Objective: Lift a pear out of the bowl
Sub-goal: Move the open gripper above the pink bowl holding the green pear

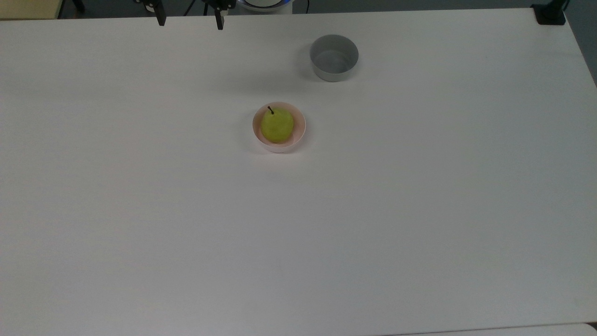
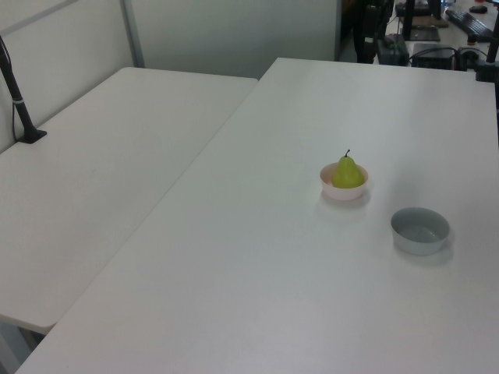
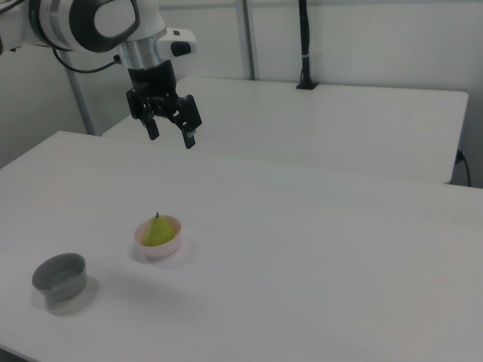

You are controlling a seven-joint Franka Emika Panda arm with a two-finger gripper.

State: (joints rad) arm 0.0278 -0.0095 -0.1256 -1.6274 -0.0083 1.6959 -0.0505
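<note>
Nearest in the right view, the grey bowl [image 3: 59, 277] stands empty at the right view's lower left on the white table [image 3: 317, 256], a look-alike that holds nothing of use. Just past it, toward the table's middle, sits the pink bowl [image 3: 158, 237], and in it the pear [image 3: 156, 231], yellow-green, stem up, its body filling most of the bowl so that little room shows between fruit and wall. In the top view the pear [image 1: 277, 125] leans with its stem toward the far rim, and the 2 bowls stand well apart. Farthest back and high above the table hangs the gripper [image 3: 170, 135], its 2 fingers spread wide and holding nothing, well short of the pear and off to the side of it. I judge the reach has not begun, so the risks all lie ahead. The tight fit is the chief one: a finger coming down on the rim could tip or shove the light bowl instead of entering it. The pear's rounded, tapering flanks could also slip out of a grip taken too high near the stem. A descent stopped too shallow could close on air.
</note>
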